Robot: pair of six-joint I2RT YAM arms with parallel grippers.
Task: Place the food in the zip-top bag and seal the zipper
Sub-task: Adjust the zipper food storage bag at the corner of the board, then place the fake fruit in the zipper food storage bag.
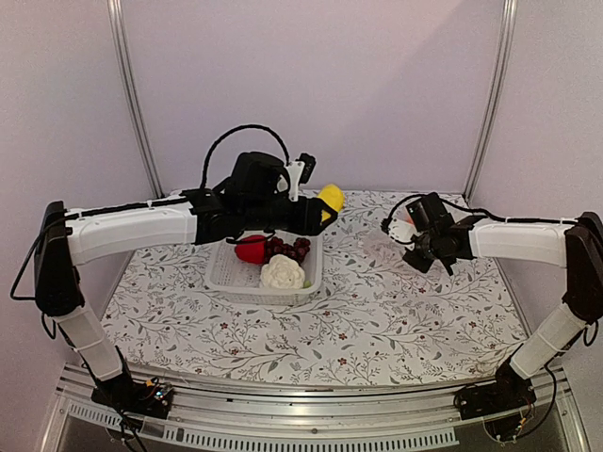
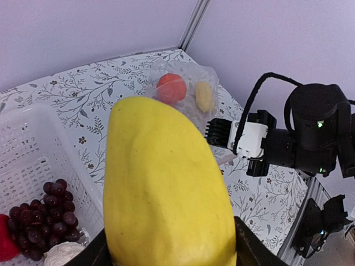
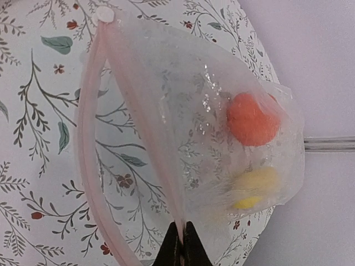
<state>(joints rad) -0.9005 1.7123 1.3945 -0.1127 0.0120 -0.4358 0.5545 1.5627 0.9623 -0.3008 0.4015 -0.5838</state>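
From above, the left gripper clamps a yellow fruit over the basket's far edge, and the right gripper pinches the clear bag on the table. In the left wrist view, grapes lie in the basket. In the right wrist view, the jaws are closed on the bag's mouth edge, the zipper is parted, and an orange piece and a yellow piece sit inside.

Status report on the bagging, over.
Left gripper shut on yellow piece. Right gripper pinching zip-top bag at its edge, mouth open, orange piece and pale-yellow piece inside. Red fruit, grapes, cauliflower in basket. Path clear.
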